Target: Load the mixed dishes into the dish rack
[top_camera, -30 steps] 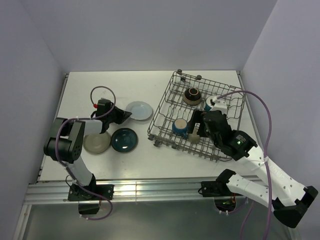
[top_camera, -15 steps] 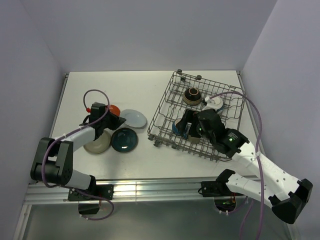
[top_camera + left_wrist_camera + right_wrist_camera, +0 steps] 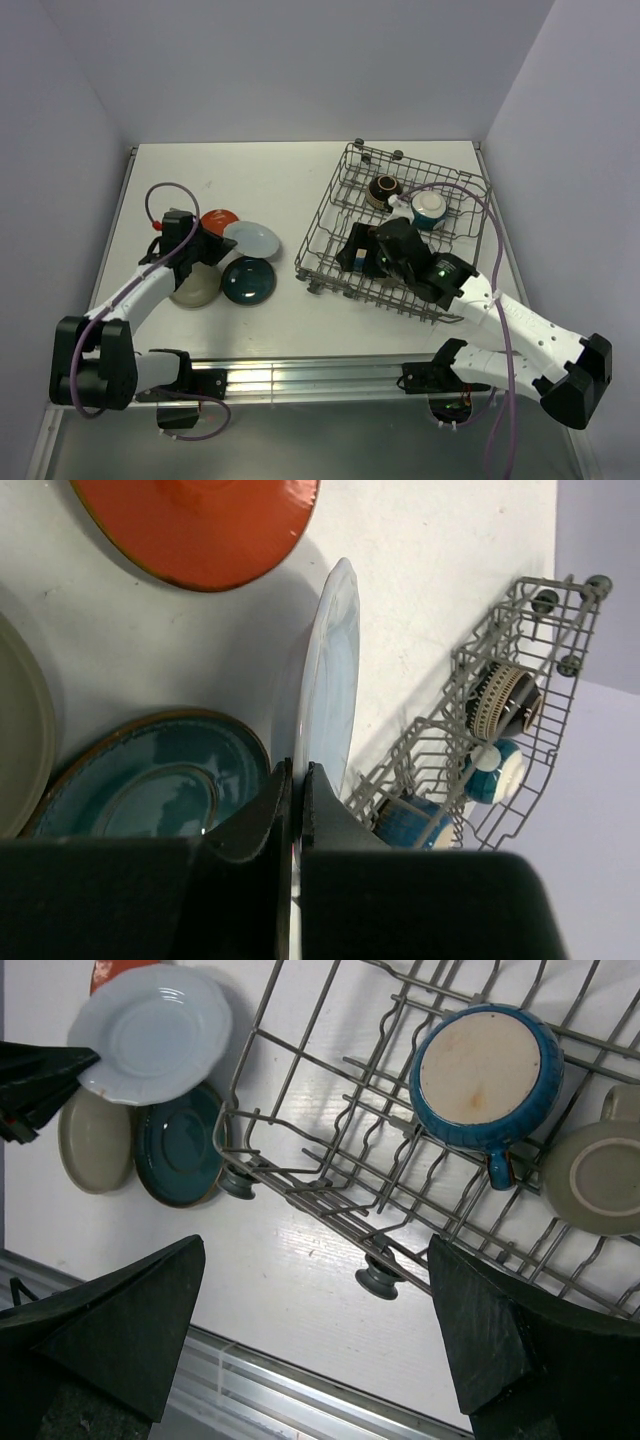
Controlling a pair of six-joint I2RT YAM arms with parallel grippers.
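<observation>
My left gripper (image 3: 297, 780) is shut on the rim of the pale blue plate (image 3: 335, 670), which I see edge-on. In the top view the left gripper (image 3: 215, 243) holds that pale blue plate (image 3: 252, 238) over the red-orange plate (image 3: 217, 219) and the dark teal plate (image 3: 248, 280). The grey-beige plate (image 3: 192, 287) lies beside them. The dish rack (image 3: 330, 215) holds a brown bowl (image 3: 383, 189), a cream and teal bowl (image 3: 430, 209) and a blue cup (image 3: 487, 1070). My right gripper (image 3: 362, 252) hangs open and empty over the rack's near left part.
The rack stands on small round feet (image 3: 378, 1280) near the table's right side. A pale cup (image 3: 600, 1175) also sits in the rack. White walls close in the table on three sides, and a metal rail (image 3: 300, 378) runs along the near edge.
The left gripper has drawn the pale blue plate to the left, towards the red-orange plate. The right arm has swung left across the rack with its jaws open.
</observation>
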